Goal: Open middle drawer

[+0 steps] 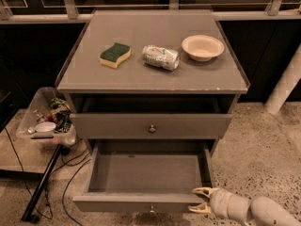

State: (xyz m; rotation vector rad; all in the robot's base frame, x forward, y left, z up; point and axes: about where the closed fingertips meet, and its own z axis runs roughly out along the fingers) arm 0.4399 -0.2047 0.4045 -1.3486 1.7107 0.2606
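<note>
Plainly, the middle drawer point(136, 202) is seen drawn well out of the cabinet point(141, 74) toward the camera, with its long axis laid left to right and its front, with the knob point(151, 209), faced to the viewer. Above it, the taller drawer point(117, 126) is set further back under the top. The gripper point(200, 200) is held low at the right end of the middle drawer's front, with fingers spread apart; contact cannot be told.

No text or label can be read.
</note>
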